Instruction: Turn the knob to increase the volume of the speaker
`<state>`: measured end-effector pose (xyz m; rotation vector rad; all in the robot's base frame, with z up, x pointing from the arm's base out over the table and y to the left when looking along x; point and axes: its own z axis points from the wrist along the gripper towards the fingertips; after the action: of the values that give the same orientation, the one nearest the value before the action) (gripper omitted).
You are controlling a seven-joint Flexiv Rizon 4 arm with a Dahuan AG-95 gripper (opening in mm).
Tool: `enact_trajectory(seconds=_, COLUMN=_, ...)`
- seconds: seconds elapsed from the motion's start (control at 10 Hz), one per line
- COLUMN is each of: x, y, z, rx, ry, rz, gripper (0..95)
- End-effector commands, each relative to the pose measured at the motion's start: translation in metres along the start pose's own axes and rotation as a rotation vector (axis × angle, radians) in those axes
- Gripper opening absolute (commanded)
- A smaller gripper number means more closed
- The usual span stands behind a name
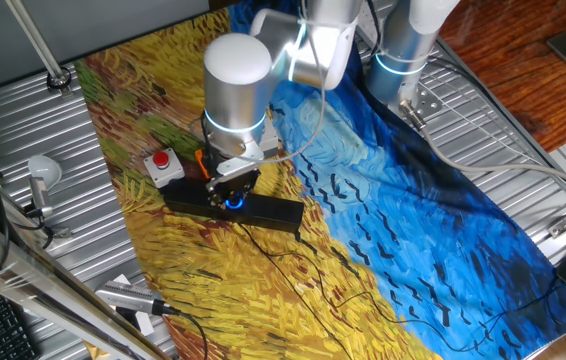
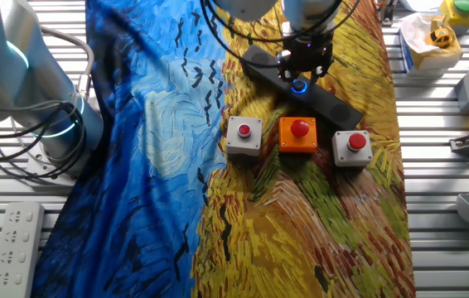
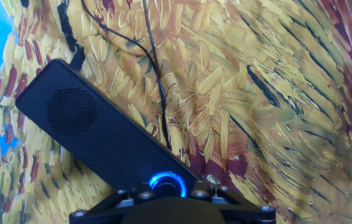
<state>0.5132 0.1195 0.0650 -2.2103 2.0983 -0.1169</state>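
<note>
Toward the table's far edge in the other fixed view, the speaker (image 2: 334,103) lies slantwise on the painted cloth (image 2: 160,165), and the gripper (image 2: 303,74) hangs right over its blue-lit knob (image 2: 299,85); its finger spread is hidden. Three red-button boxes (image 2: 299,135) sit nearer.

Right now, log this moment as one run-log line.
phase: at knob | gripper over knob on speaker | jaws: cannot tell | knob ring lit blue
</note>
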Motion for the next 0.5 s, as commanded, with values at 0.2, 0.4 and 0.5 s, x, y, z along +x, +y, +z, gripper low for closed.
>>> enact_trajectory(seconds=0.2, x=0.0007, y=-0.0008, z=0.0015, rx=0.003, ry=0.009, rz=0.094, gripper=0.0)
enact_trajectory(seconds=0.4, x=0.001, y=-0.0009, z=0.0029, rx=-0.01, ry=0.037, rz=0.22, gripper=0.0)
enact_trajectory(seconds=0.5, x=0.001, y=-0.001, z=0.0029, rx=-0.009, ry=0.041, rz=0.25, gripper=0.0)
